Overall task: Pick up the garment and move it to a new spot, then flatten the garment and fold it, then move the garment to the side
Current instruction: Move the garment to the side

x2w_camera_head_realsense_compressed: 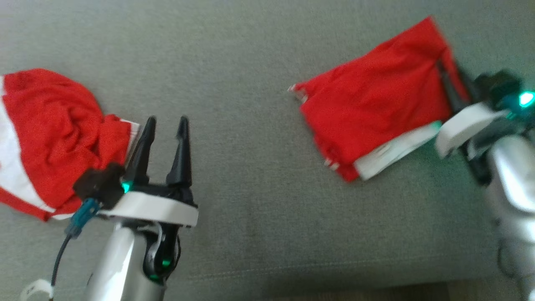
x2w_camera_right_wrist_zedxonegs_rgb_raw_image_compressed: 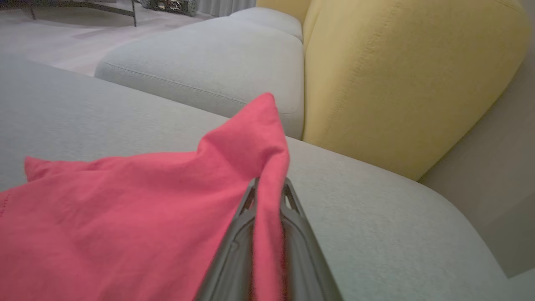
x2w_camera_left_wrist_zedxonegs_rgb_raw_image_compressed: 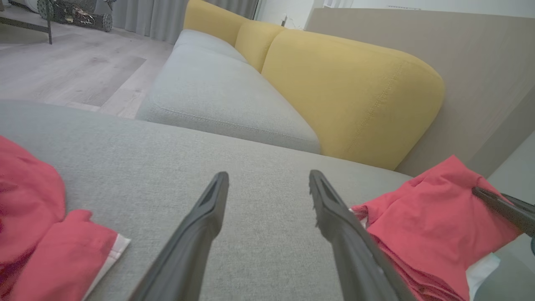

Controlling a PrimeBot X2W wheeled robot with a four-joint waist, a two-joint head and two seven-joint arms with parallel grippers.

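A folded red garment [x2w_camera_head_realsense_compressed: 376, 108] with a white band along its near edge lies on the grey cushion [x2w_camera_head_realsense_compressed: 250, 54] at the right. My right gripper [x2w_camera_head_realsense_compressed: 442, 71] is shut on its far right corner. The right wrist view shows the red fabric [x2w_camera_right_wrist_zedxonegs_rgb_raw_image_compressed: 125, 217] pinched between the two fingers, at the right gripper [x2w_camera_right_wrist_zedxonegs_rgb_raw_image_compressed: 269, 188], with that corner lifted into a peak. My left gripper [x2w_camera_head_realsense_compressed: 165, 121] hovers open and holds nothing, well left of that garment. In the left wrist view the left gripper [x2w_camera_left_wrist_zedxonegs_rgb_raw_image_compressed: 268, 175] points at bare cushion, with the folded garment [x2w_camera_left_wrist_zedxonegs_rgb_raw_image_compressed: 426, 217] to its right.
A second red and white garment [x2w_camera_head_realsense_compressed: 50, 138] lies crumpled at the far left, touching distance from my left fingers [x2w_camera_head_realsense_compressed: 144, 142]. A yellow backrest [x2w_camera_left_wrist_zedxonegs_rgb_raw_image_compressed: 351, 92] and another grey seat cushion [x2w_camera_left_wrist_zedxonegs_rgb_raw_image_compressed: 217, 92] lie beyond. The cushion's front edge [x2w_camera_head_realsense_compressed: 292, 276] runs along the bottom.
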